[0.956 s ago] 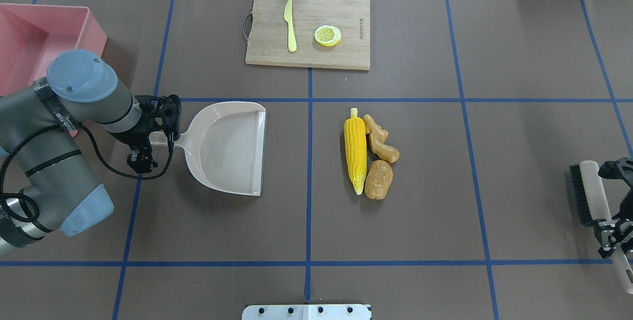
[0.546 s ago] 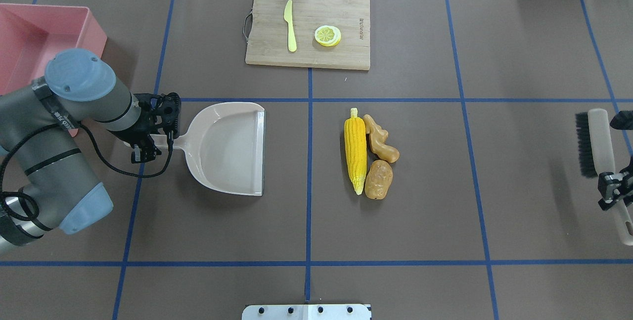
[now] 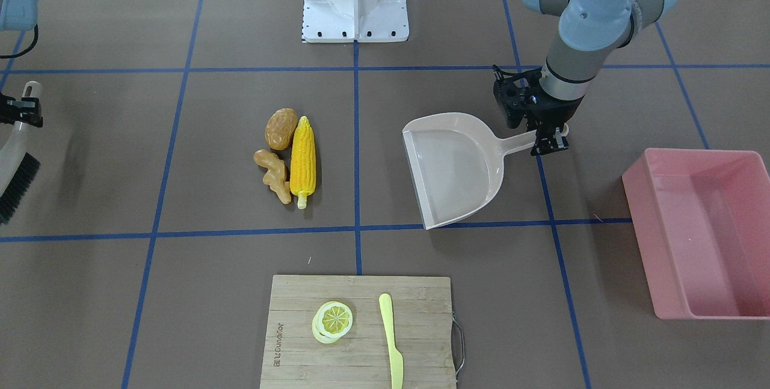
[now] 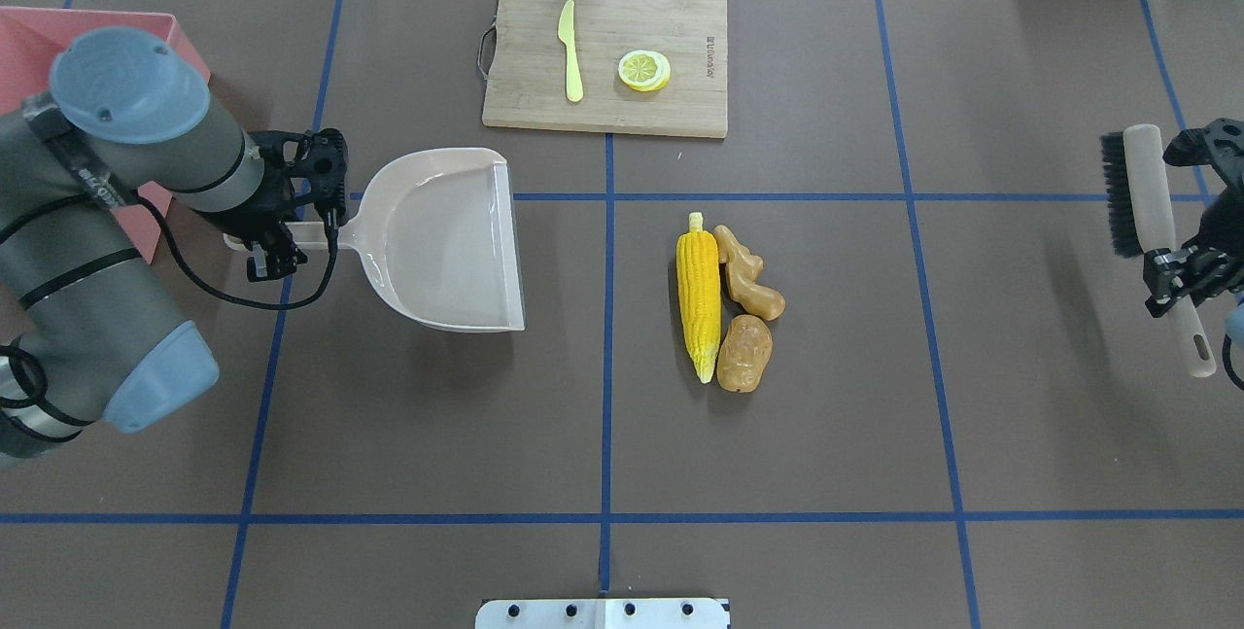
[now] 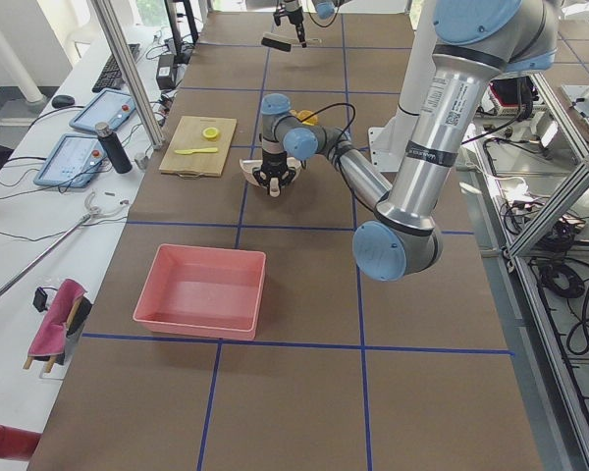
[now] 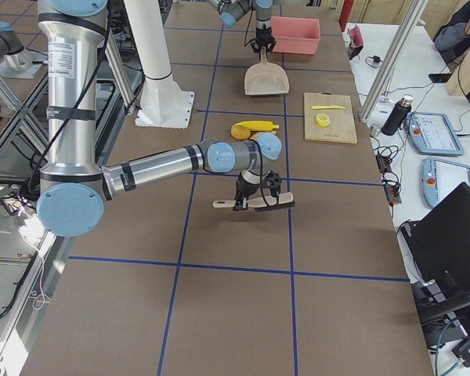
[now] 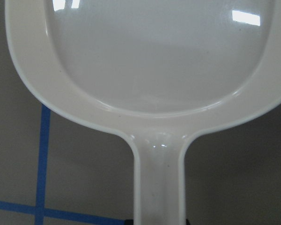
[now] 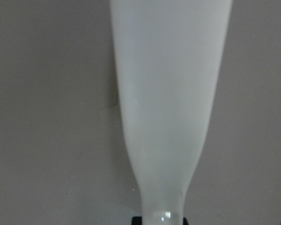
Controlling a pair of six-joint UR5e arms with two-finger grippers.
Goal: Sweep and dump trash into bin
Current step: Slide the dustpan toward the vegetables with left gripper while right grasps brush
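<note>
The yellow corn cob (image 4: 699, 296), tan ginger root (image 4: 746, 273) and brown potato (image 4: 744, 353) lie together right of the table's middle; they also show in the front view, corn (image 3: 302, 157), ginger (image 3: 272, 174), potato (image 3: 281, 128). My left gripper (image 4: 275, 242) is shut on the handle of the beige dustpan (image 4: 442, 238), held off the table, its open edge facing the trash. My right gripper (image 4: 1178, 271) is shut on the handle of a black-bristled brush (image 4: 1144, 192) at the far right. The pink bin (image 3: 701, 229) stands at the far left, partly hidden by my left arm in the overhead view.
A wooden cutting board (image 4: 606, 57) at the back centre carries a yellow-green plastic knife (image 4: 570, 51) and a lemon slice (image 4: 643, 70). The robot's white base plate (image 4: 603, 612) sits at the near edge. Blue tape lines cross the brown table cover.
My left gripper has lifted the dustpan and carried it toward the back of the table. My right gripper has moved the brush up and toward the back, slightly inward.
</note>
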